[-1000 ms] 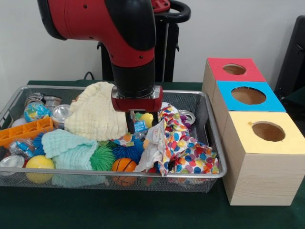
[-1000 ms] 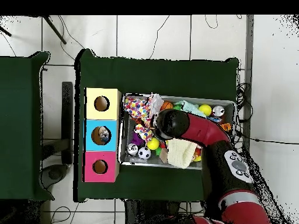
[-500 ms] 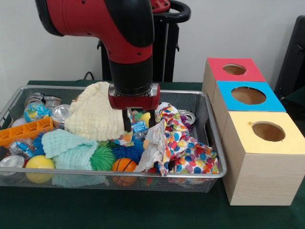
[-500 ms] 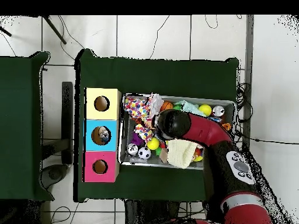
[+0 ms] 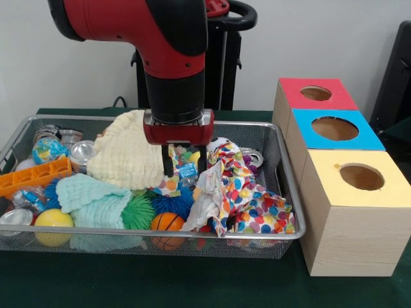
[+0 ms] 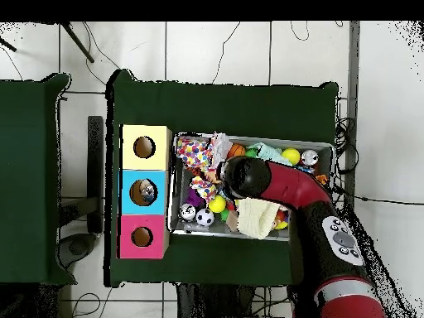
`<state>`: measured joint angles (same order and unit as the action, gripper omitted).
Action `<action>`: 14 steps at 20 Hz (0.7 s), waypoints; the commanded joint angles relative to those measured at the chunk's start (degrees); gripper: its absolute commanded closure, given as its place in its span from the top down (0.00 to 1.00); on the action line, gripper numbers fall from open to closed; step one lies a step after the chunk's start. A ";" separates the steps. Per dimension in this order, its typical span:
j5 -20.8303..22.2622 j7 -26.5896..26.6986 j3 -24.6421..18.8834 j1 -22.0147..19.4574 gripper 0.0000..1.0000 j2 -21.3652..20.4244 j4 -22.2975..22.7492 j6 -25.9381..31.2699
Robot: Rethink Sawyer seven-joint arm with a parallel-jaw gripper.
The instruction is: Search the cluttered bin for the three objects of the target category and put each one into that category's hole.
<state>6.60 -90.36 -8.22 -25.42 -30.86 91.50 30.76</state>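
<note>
A clear plastic bottle with a blue label sits mid-bin, under the red-and-black gripper (image 5: 183,164), whose two dark fingers stand wide apart, holding nothing I can see. A cream knitted cloth (image 5: 128,154) crowds one side, a polka-dot cloth (image 5: 247,202) the other, inside the wire mesh bin (image 5: 282,179).

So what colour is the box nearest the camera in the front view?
Yellow-topped box with pale wood sides; clearest in the front view.
</note>
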 commanded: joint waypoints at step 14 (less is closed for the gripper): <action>6.05 -2.85 -3.22 -2.99 1.00 9.57 5.18 -11.36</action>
<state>9.29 -90.36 -8.26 -26.08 -25.74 92.74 22.93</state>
